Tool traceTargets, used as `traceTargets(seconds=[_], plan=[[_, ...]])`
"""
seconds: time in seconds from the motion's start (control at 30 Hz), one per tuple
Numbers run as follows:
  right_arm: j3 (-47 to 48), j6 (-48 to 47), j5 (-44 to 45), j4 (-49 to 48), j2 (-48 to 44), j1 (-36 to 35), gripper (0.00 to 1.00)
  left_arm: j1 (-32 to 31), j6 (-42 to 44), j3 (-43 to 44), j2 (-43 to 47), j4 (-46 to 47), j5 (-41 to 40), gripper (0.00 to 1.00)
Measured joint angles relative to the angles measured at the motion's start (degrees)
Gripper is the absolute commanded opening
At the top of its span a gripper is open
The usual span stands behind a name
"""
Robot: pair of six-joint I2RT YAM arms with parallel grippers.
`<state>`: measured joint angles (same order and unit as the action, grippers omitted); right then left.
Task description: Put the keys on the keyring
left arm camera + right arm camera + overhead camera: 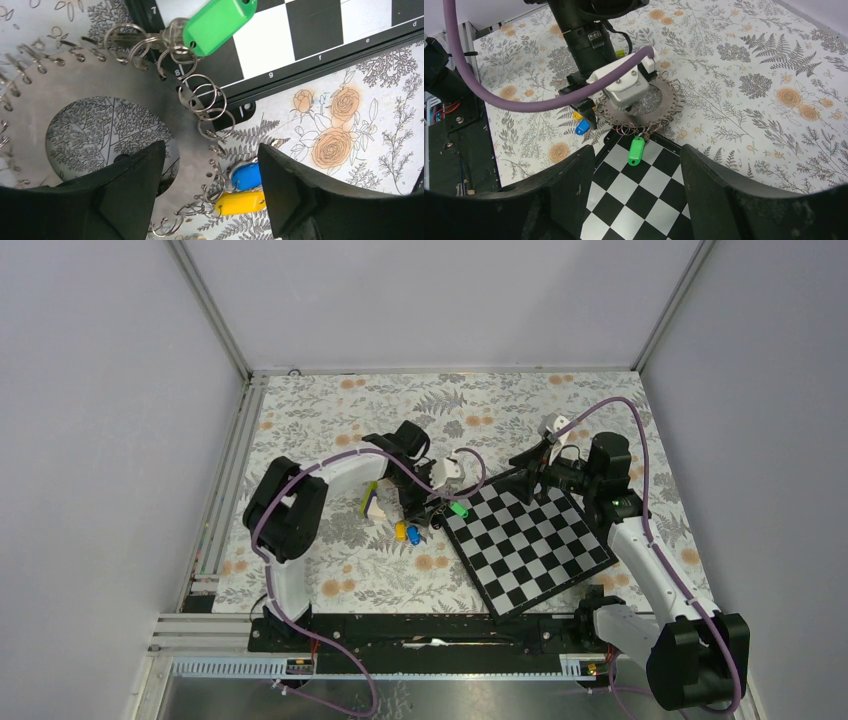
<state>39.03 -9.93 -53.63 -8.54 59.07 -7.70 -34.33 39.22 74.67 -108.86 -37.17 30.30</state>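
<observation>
Bright, even light falls from above, and the shadows on the flowered table (330, 410) are soft and short. The overhead view is evenly exposed, though small things in it lack detail. In the wrist views the left gripper (210, 147) and right gripper (636, 149) are dark, nearly featureless and out of focus (too near the lens). The keyring (75, 80) shows a dull sheen without glare. The green key (217, 22) carries a faint highlight. The right wrist view bends towards its edges.

matt grey metal keyring (100, 80), glossy plastic keys (217, 22).
</observation>
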Motion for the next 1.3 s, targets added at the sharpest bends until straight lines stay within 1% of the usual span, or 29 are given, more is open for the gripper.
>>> traceTargets(seconds=[0.1,0.27,0.33,0.4,0.5,0.67,0.83,0.93,1.07,1.17,1.3], plan=[[-0.1,-0.1,0.0,0.0,0.0,0.0,0.71,-0.9,0.0,-0.3,-0.3,0.3,-0.2,0.69],[-0.3,-0.2,0.0,-0.2,0.0,0.0,0.71,-2.5,-0.7,-3.1,-0.3,3.6,-2.2,0.56],[-0.3,-0.2,0.0,-0.2,0.0,0.0,0.72,-3.1,-1.6,-4.4,0.3,6.0,-4.1,0.50],[-0.3,-0.2,0.0,-0.3,0.0,0.0,0.72,-3.7,-2.2,-5.8,1.1,8.2,-5.8,0.40],[-0.4,-0.2,0.0,-0.7,0.0,0.0,0.72,-4.1,-3.2,-6.8,1.6,10.3,-7.6,0.29],[-0.4,-0.1,-0.1,-1.2,0.0,0.0,0.72,-4.2,-3.9,-6.4,1.9,8.9,-8.3,0.16],[-0.7,-0.1,-0.1,-1.2,0.0,0.0,0.73,-3.1,-5.2,-2.6,3.7,2.1,-6.6,0.04],[-0.7,-0.1,-0.1,-1.2,0.0,0.0,0.73,-1.1,-6.8,1.5,5.5,-0.5,-4.2,0.00],[-0.7,-0.1,-0.6,-1.2,0.0,0.0,0.73,2.6,-9.8,6.4,8.9,-1.4,-1.2,0.00],[-0.7,-0.1,-0.9,-1.2,0.0,0.0,0.73,4.9,-12.3,8.4,10.6,-1.3,-0.4,0.00],[-0.7,-0.1,-1.1,-1.2,0.0,0.0,0.73,7.7,-16.3,8.8,12.3,-0.2,-1.0,0.00]])
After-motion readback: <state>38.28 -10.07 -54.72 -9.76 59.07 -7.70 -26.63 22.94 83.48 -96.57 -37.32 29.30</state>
